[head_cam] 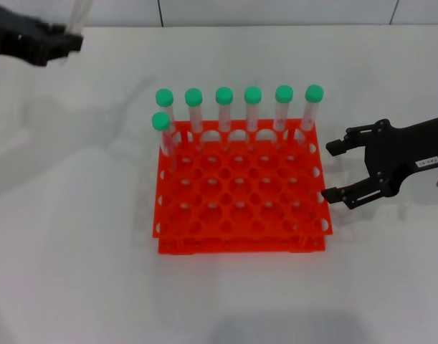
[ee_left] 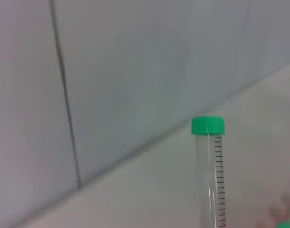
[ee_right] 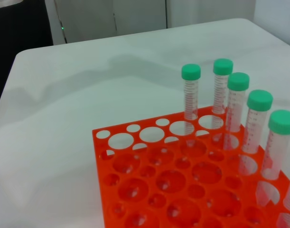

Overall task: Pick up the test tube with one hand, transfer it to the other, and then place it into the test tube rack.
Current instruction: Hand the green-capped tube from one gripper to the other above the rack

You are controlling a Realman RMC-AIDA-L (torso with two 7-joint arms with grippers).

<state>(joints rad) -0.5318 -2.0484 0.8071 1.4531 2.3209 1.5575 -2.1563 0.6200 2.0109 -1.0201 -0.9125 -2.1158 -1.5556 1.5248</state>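
The orange rack (head_cam: 241, 188) sits in the middle of the white table (head_cam: 75, 251). Seven tubes with green caps (head_cam: 253, 94) stand in it: six in the back row and one just in front, at the left end. Just right of the rack, the right gripper (head_cam: 335, 170) hangs with its fingers wide apart, holding nothing. Far back on the left, the left gripper (head_cam: 68, 41) pinches the tube (ee_left: 211, 180), which stands upright.

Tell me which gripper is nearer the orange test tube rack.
The right gripper. It sits open just beside the test tube rack, level with its right edge. The left gripper is far off at the table's far left corner, holding the test tube.
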